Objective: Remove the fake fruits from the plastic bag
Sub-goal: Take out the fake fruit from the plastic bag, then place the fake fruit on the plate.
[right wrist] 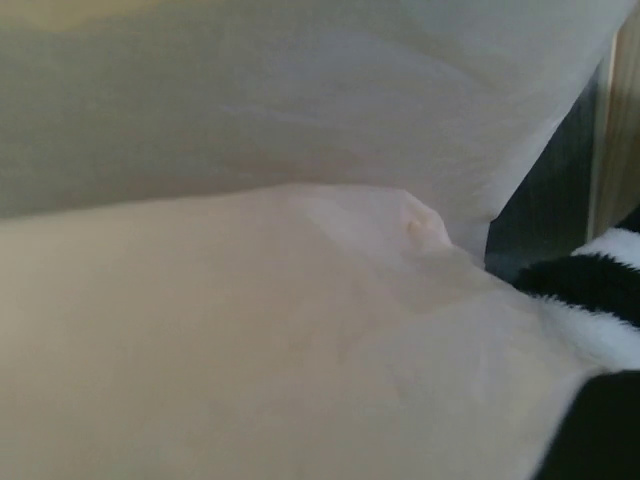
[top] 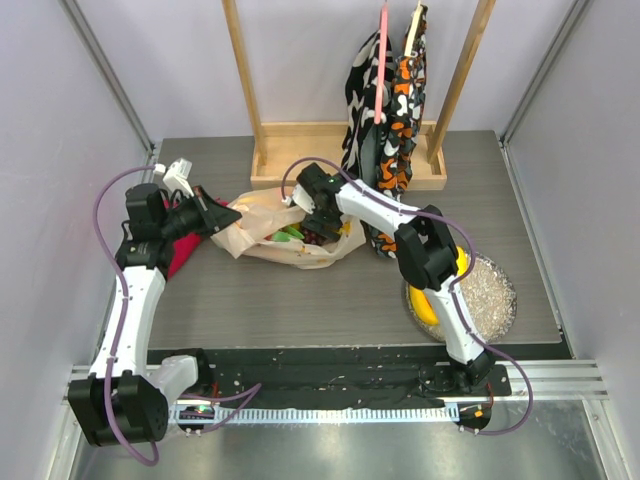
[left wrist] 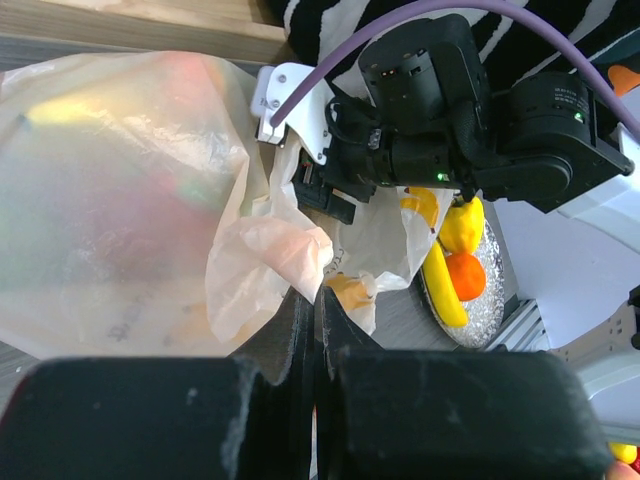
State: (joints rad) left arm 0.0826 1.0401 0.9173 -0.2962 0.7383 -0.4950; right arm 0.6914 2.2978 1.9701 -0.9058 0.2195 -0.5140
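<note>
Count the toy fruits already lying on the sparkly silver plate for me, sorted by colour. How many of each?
Yellow: 2, a lemon and a banana
Orange: 1, an orange
Total: 3 on the silver plate

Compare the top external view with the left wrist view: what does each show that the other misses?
Only the top view: the rack's wooden posts, the arm bases, and green fruit in the mouth of the bag. Only the left wrist view: an orange on the plate. Both: the bag, the right arm reaching into it, the plate with yellow fruit, and the patterned fabric.
</note>
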